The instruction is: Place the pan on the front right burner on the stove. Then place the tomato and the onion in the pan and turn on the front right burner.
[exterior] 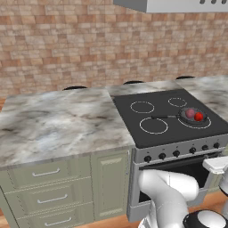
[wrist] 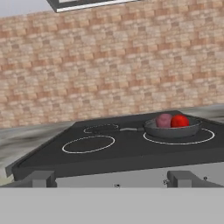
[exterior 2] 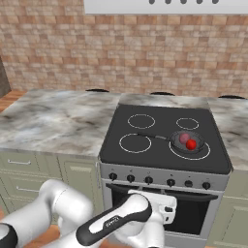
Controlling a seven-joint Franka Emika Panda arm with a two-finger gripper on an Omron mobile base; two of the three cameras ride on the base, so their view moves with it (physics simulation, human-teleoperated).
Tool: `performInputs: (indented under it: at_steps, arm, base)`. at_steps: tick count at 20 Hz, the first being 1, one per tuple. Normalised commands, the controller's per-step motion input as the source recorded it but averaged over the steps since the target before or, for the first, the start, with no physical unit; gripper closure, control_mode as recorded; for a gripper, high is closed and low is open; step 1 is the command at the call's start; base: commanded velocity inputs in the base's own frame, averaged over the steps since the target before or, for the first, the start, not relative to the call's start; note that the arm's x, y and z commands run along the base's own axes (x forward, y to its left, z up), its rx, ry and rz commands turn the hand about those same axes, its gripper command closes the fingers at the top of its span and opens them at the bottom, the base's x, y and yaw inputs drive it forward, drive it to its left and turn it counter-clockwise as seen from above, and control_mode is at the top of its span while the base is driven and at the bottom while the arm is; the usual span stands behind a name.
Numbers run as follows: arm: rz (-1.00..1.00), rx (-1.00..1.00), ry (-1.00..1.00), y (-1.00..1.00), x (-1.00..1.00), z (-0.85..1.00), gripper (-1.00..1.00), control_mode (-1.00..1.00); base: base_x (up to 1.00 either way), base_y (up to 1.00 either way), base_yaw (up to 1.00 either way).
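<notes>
I have the arm folded low in front of the stove point(exterior 2: 164, 145), its white links bent down below the level of the cooktop, and the gripper point(wrist: 111, 177) sits at about the height of the silver front panel, looking level across the black glass toward the brick wall point(wrist: 109, 61). Its two dark fingertips point(wrist: 41, 178) stand far apart at the bottom of the hand view, so the jaws are wide and carry nothing. Going left to right across the scene, I see the marble counter point(exterior: 53, 124) over the pale green drawers point(exterior: 44, 173), then the cooktop with its white ring markings. The pan point(exterior 2: 186, 142) rests on the front right burner point(exterior 2: 190, 151), inside the largest ring, with its thin black handle pointing left toward the neighbouring front ring. Inside the pan the onion point(exterior 2: 184, 138) lies on the left and the tomato point(exterior 2: 191, 144) just beside it on the right, the two touching or nearly so. The row of black knobs point(exterior 2: 160, 181) runs along the panel below, and I cannot tell how any of them is turned.
</notes>
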Motion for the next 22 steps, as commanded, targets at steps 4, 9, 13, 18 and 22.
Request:
performInputs:
  at_steps: [4,9,13,18,22]
  arm:
    - [0.00,0.00,-0.09,0.00,0.00,0.00,-1.00,-1.00]
    - [-0.01,-0.01,-0.02,0.02,0.00,0.01,-1.00,-1.00]
    - [-0.02,-0.03,0.00,0.05,0.01,0.01,-1.00,-1.00]
    - [0.00,-0.02,0.00,0.03,0.09,0.02,-1.00,-1.00]
    - [0.00,-0.02,0.00,0.03,0.13,0.00,-1.00,-1.00]
  base:
    - [0.00,0.00,0.00]
    - [0.00,0.00,0.00]
    - [0.00,0.00,0.00]
    - [0.00,0.00,0.00]
    - [0.00,0.00,0.00]
